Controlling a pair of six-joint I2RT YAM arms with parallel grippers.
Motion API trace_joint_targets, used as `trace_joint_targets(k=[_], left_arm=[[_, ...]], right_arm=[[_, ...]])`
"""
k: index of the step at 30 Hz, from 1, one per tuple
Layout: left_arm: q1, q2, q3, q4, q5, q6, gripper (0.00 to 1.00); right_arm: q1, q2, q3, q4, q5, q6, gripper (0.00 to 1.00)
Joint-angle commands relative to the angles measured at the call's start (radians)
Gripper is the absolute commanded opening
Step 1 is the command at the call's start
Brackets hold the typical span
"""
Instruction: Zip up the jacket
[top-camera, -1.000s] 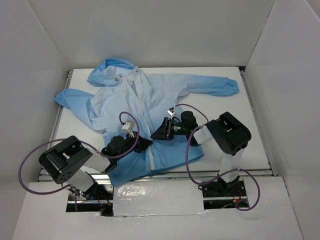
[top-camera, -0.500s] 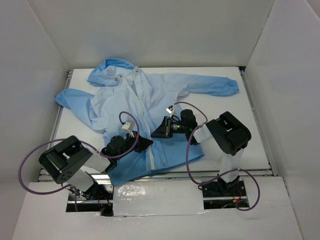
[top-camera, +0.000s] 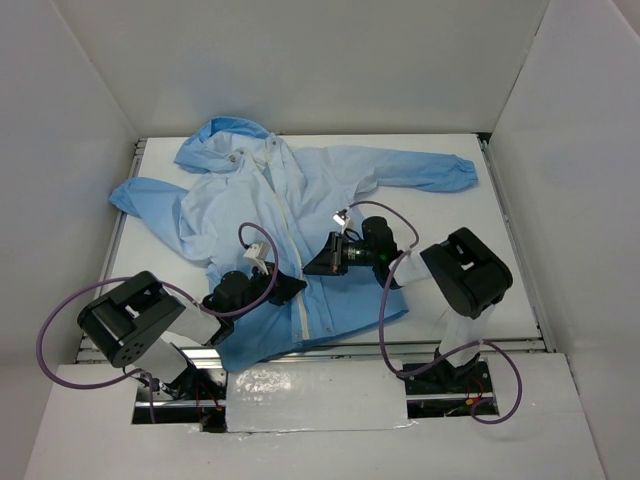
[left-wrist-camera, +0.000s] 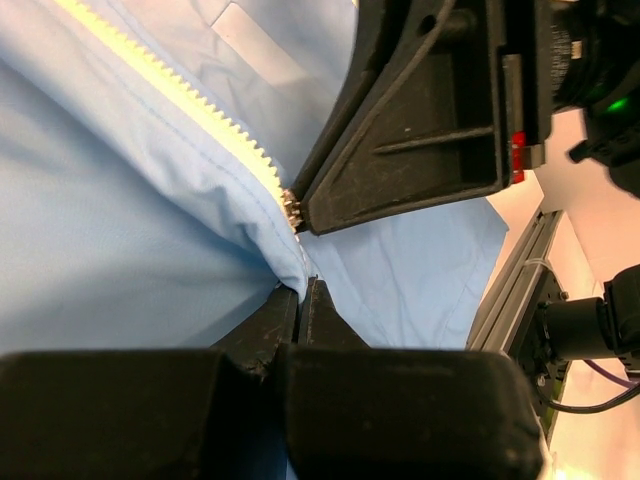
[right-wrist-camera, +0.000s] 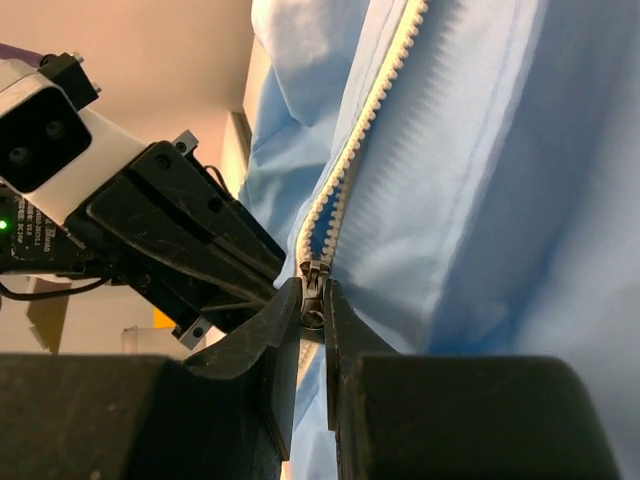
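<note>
Right gripper (right-wrist-camera: 313, 300) jaws narrowed since earlier, now pinching zipper slider (right-wrist-camera: 314, 278) | left gripper (left-wrist-camera: 301, 292) clenched on jacket (left-wrist-camera: 120, 250) fabric just beside zipper teeth (left-wrist-camera: 180, 103)

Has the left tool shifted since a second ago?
No. The left tool sits where it was on the jacket, same gap from the table's front rail.

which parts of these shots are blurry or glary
Top external: even light, sharp, glare on the silvery strip at the near edge. Left wrist: zipper teeth crisp, its own jaws a dark blur at the bottom. Right wrist: slider sharp, own jaws soft, background washed warm.
</note>
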Motion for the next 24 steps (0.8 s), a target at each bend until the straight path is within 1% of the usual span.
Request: trace_joint_targets(k=[1,2,3,4,5,6,11,13,14,17,21,24], left_arm=[[0.006,0.000,0.028,0.045,0.046,0.038,0.00],[0.006,0.000,0.034,0.038,0.055,0.038,0.00],[0.005,0.003,0.037,0.033,0.078,0.038,0.00],[0.006,0.005,0.037,0.033,0.090,0.031,0.00],[0.006,0.009,0.037,0.036,0.104,0.025,0.00],[0.006,0.012,0.034,0.044,0.118,0.022,0.00],[0.006,0.028,0.016,0.087,0.161,-0.014,0.00],[0.005,0.028,0.020,0.081,0.185,-0.018,0.00],[0.005,0.026,0.022,0.062,0.191,-0.017,0.00],[0.005,0.020,0.016,0.059,0.211,-0.011,0.00],[0.005,0.002,-0.012,0.073,0.216,-0.012,0.00],[0.005,-0.014,-0.024,0.076,0.228,-0.017,0.00]], right_arm=[[0.015,-0.112,0.022,-0.163,0.042,-0.110,0.00],[0.020,-0.155,0.049,-0.225,0.068,-0.175,0.00],[0.024,-0.175,0.065,-0.351,0.099,-0.210,0.00],[0.040,-0.192,0.080,-0.404,0.166,-0.239,0.00],[0.046,-0.215,0.108,-0.443,0.193,-0.287,0.00],[0.051,-0.219,0.123,-0.516,0.216,-0.305,0.00],[0.087,-0.218,0.210,-0.630,0.317,-0.401,0.00],[0.112,-0.221,0.265,-0.728,0.371,-0.440,0.00],[0.116,-0.223,0.283,-0.782,0.421,-0.468,0.00],[0.120,-0.220,0.342,-0.848,0.487,-0.493,0.00],[0.120,-0.164,0.421,-0.894,0.504,-0.517,0.00],[0.118,-0.131,0.458,-0.891,0.540,-0.514,0.00]])
